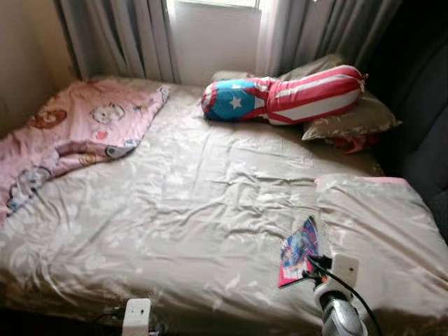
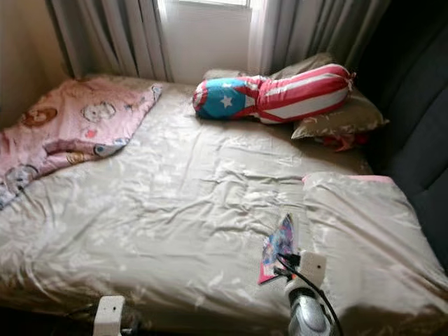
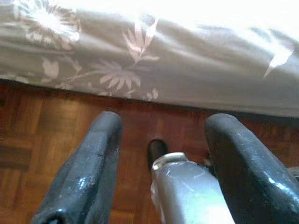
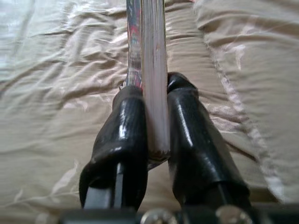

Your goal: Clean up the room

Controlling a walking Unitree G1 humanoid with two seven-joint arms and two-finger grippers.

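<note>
A thin colourful book [image 1: 299, 250] is held edge-on just over the bed's near right part, with my right gripper [image 4: 154, 112] shut on it; its page edge [image 4: 154, 74] stands between the two black fingers. My right arm [image 1: 337, 308] rises at the bed's front edge. My left gripper [image 3: 161, 154] hangs low beside the bed, fingers apart with nothing between them, over the wooden floor [image 3: 42, 126]. A pink cartoon blanket [image 1: 80, 129] lies crumpled on the far left of the bed.
The bed [image 1: 189, 203] has a shiny beige sheet. A red, white and blue star bolster [image 1: 280, 94] rests on beige pillows [image 1: 353, 119] at the head. A folded beige cover [image 1: 378, 224] lies at the right. Grey curtains [image 1: 115, 35] hang behind; a dark headboard [image 1: 427, 126] stands right.
</note>
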